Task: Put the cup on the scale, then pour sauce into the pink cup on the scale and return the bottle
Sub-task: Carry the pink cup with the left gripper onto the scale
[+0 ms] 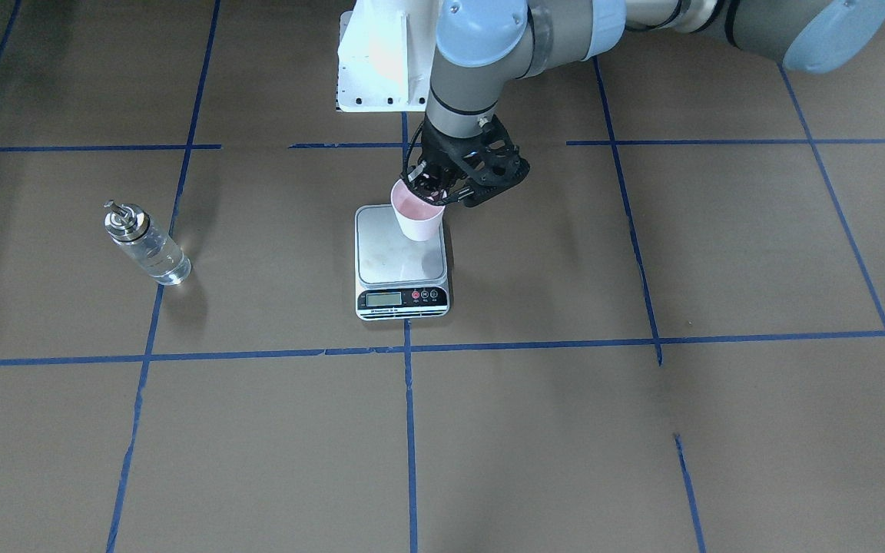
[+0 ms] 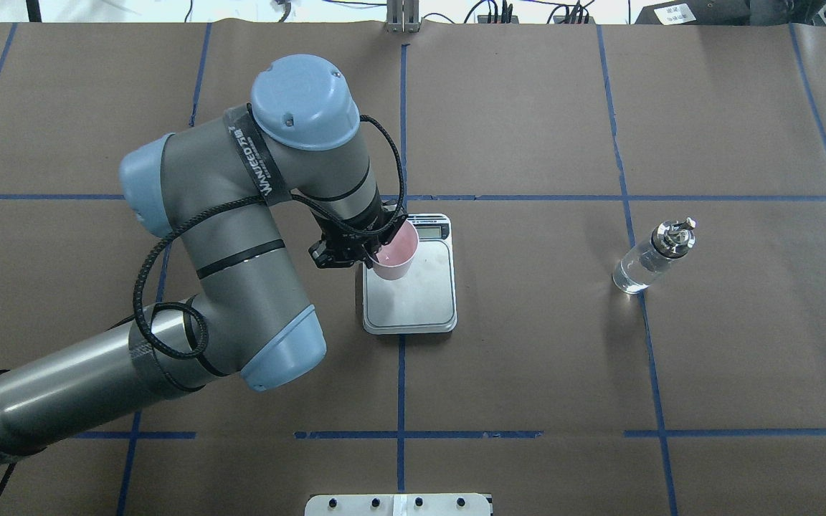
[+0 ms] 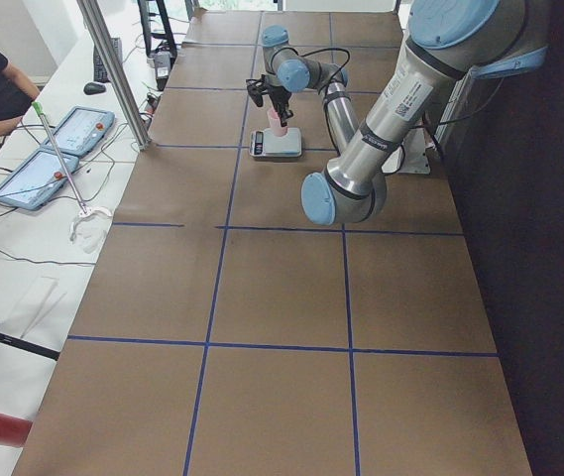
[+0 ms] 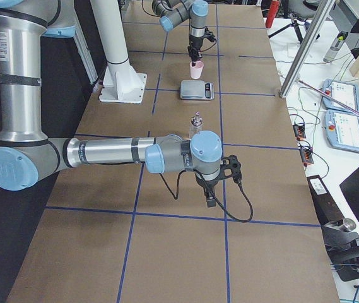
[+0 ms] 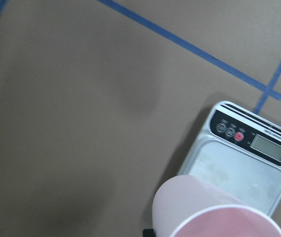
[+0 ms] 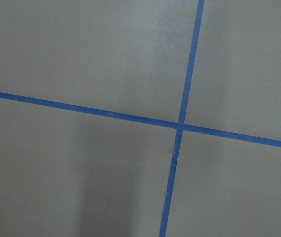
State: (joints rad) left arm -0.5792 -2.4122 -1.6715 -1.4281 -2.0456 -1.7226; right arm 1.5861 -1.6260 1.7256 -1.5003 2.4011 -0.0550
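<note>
My left gripper is shut on the rim of the pale pink cup. It holds the cup slightly tilted, just over the silver plate of the scale, at the plate's corner nearest my left arm. In the overhead view the cup hangs over the scale near its display end. The left wrist view shows the cup above the scale. The glass bottle with clear liquid and a silver cap stands alone far to the scale's side. My right gripper shows only in the exterior right view, low over the table; it is empty, but I cannot tell whether it is open or closed.
The white robot base stands behind the scale. Blue tape lines cross the brown table. A side bench with tablets and an operator lies beyond the table's edge.
</note>
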